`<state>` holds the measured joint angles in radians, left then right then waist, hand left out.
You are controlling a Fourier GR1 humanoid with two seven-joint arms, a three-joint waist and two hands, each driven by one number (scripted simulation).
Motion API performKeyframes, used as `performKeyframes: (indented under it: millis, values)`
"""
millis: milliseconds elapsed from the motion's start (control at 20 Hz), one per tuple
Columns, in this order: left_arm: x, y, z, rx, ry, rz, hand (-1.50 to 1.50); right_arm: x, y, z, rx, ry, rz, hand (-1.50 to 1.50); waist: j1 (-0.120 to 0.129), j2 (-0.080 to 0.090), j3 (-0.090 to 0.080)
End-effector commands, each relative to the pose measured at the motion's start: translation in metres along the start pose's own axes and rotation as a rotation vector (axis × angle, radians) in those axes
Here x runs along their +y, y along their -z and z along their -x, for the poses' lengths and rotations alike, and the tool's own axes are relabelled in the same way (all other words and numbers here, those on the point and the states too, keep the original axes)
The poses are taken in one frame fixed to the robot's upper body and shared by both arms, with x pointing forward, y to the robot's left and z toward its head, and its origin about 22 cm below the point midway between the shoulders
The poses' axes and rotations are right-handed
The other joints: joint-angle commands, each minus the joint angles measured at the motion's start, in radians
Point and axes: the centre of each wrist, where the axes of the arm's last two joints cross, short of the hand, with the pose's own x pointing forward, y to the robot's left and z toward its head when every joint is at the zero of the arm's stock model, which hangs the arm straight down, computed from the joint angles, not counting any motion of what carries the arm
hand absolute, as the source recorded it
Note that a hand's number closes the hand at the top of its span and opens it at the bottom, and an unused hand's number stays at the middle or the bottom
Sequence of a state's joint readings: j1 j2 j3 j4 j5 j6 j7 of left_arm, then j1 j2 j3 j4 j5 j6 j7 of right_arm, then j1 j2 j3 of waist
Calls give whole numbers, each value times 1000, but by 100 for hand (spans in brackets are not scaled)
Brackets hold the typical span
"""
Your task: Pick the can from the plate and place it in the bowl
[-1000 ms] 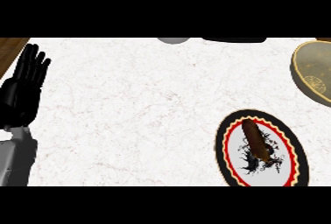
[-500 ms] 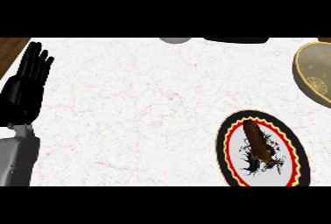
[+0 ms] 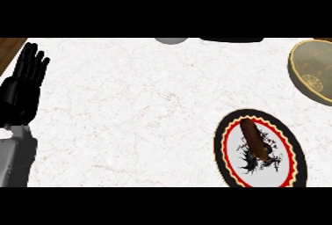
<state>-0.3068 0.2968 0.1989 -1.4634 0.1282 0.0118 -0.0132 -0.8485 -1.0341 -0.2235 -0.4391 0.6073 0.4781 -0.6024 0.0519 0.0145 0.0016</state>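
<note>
Left hand (image 3: 23, 90) at the worktop's (image 3: 130, 110) left edge, fingers straight and upright, spread slightly, holding nothing; resting, and in much the same place as a second ago. Right hand not in view. Plate (image 3: 219, 149) sits near the worktop's front right corner, as before, with the brown can (image 3: 255, 139) lying on its side across it, untouched. Bowl (image 3: 297, 72) at the right edge toward the far corner, apart from the plate and partly cut off by the view's edge. No real change, then: the pick seems not yet begun, and a hand has yet to approach the can.
</note>
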Motion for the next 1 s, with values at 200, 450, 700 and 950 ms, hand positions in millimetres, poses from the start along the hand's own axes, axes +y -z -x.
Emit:
performKeyframes:
  millis: [200,450,700,950]
  values:
    - [-16,4,1,-9,5,7,0,73,43,2,131,-37,-33,150,-2,6,1]
    - [2,-12,13,-5,-15,7,0,87,45,9,196,112,-36,-150,4,5,1]
    - [2,2,2,-10,-19,-21,0,116,48,16,109,352,18,-150,-3,9,3]
    - [0,-11,5,-10,3,6,0,97,41,19,44,466,268,-150,2,6,4]
